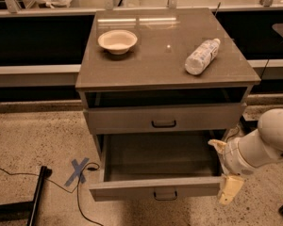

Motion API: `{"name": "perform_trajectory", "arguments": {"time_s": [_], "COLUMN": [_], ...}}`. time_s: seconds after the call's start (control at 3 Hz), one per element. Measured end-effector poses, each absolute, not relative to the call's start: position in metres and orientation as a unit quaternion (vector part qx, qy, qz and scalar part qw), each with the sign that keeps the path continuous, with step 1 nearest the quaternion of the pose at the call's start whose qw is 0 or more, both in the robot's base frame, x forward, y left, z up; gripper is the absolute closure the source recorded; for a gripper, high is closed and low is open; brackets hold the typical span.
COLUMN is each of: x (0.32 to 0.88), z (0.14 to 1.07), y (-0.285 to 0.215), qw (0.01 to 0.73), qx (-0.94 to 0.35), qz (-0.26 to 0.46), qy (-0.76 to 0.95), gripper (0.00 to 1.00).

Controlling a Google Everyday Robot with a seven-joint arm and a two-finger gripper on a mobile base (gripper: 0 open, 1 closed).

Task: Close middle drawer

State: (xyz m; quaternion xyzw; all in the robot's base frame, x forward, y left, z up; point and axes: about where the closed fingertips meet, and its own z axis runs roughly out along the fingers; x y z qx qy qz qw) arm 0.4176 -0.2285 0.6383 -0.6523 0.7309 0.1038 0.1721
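Observation:
The middle drawer [132,190] is pulled far out of the grey cabinet [132,74]. Its low front panel carries a small dark loop handle [165,195], and the inside looks empty. Above it, the taller-fronted drawer [122,119] is pushed in. The lowest drawer is hidden under the open one. My gripper [223,169] is at the open drawer's right front corner, on a white arm [269,142] that comes in from the right. Its two cream fingers are spread. One finger [216,145] is by the drawer's right wall, the other [229,190] just past the front panel's right end.
On the cabinet top are a shallow white bowl [117,40] at the left and a plastic bottle [201,56] lying at the right. On the floor at the left are a blue tape X [78,171], a black cable [19,175] and a black stand leg [37,194]. A shelf rail [33,69] runs behind the cabinet.

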Motion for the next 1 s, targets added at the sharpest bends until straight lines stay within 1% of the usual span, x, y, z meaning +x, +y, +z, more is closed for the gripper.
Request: {"name": "perform_trajectory", "arguments": {"time_s": [0.33,0.67,1.0], "x": [0.429,0.431,0.431], "z": [0.589,0.519,0.519], "y": [-0.217,-0.203,-0.203], "qw": [0.181,0.184,0.184], "qx": [-0.678,-0.705,-0.705], "qz": [0.124,0.160,0.160], "qy": [0.701,0.666,0.666], "gripper": [0.00,0.00,0.00]}}
